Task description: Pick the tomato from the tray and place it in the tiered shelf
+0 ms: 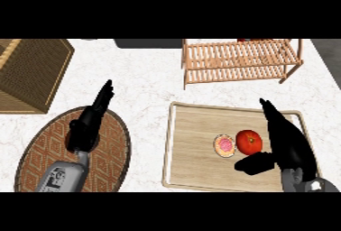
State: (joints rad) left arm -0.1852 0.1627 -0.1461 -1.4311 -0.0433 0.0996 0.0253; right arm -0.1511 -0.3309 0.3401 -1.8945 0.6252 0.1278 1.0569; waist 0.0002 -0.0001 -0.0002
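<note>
The right hand [288, 142] hangs over the right side of the wooden tray [193, 131], fingers straight and pointing away from the robot, thumb spread out below the tomato [249, 141]; it is open and grips nothing. The tomato lies on the tray just beside the palm, between the fingers and the thumb, and next to it, on its left, sits a small round pastry [225, 145]. The wooden tiered shelf [236, 61] stands beyond the tray, well apart from the tomato. The left hand [90, 124] rests open over a round woven mat [40, 149], near a wicker basket [33, 72]. By my reading, nothing is done yet: grasp, lift, carry and placing all remain.
</note>
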